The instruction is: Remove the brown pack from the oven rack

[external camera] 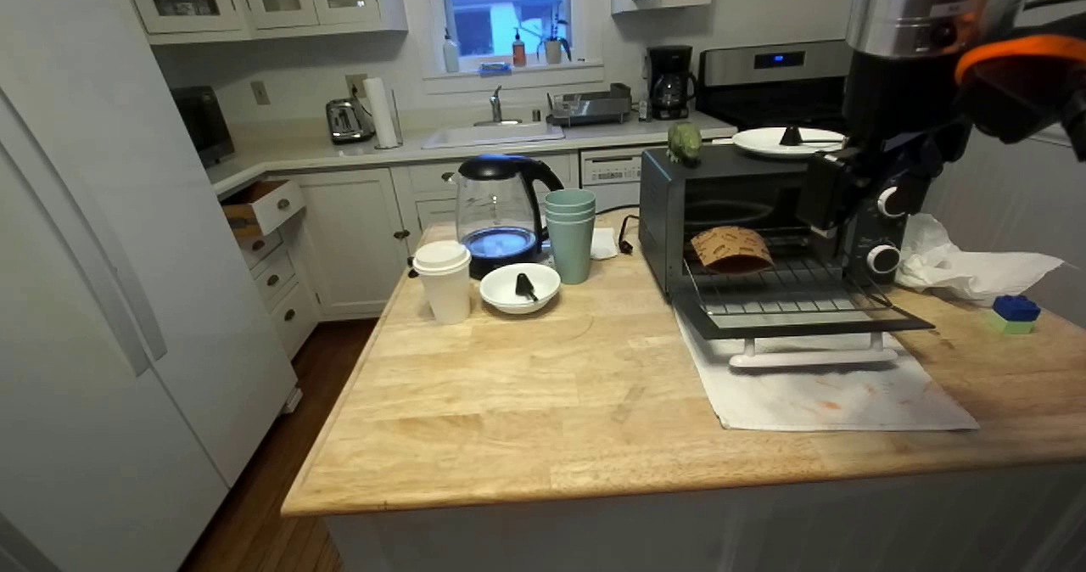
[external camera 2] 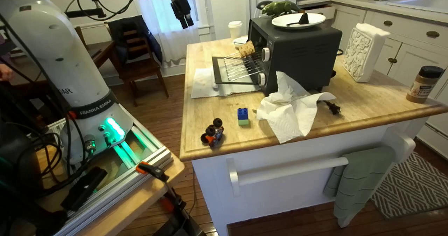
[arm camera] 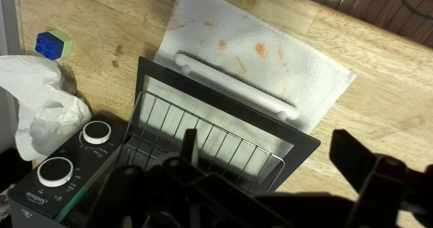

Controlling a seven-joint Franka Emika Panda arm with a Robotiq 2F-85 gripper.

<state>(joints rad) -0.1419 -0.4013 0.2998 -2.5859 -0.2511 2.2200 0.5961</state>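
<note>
In the wrist view, the end effector [arm camera: 265, 132] is released: its two fingers [arm camera: 351, 157] stand wide apart. Between them the rack [arm camera: 213, 124] and the lowered door [arm camera: 220, 102] of the oven [arm camera: 84, 167] are visible. Beneath the handle [arm camera: 236, 87] of this door, an orange-stained paper towel [arm camera: 250, 57] lies on the worktop [arm camera: 382, 96]. To the left there are a crumpled paper [arm camera: 40, 96], a fork [arm camera: 68, 82] partly hidden by it, and a blue and green block [arm camera: 54, 44].

In an exterior view, the brown pack [external camera: 731, 245] rests on the rack, at the mouth of the oven. It is arched and carries dark print. The end effector hangs to the right of the pack, not touching it. On top of the oven there are a green toy animal [external camera: 684, 142] and a white plate [external camera: 758, 140]. More to the left stand a kettle [external camera: 501, 241], a stack of cups [external camera: 570, 245], a bowl [external camera: 507, 303] and a lidded cup [external camera: 445, 288].

In an exterior view, the pack [external camera 2: 246, 49] is on that side of the rack which is away from the knobs [external camera 2: 266, 54]. The end effector is apart from it here also. Near the block is a small toy [external camera 2: 213, 132] with black wheels.
</note>
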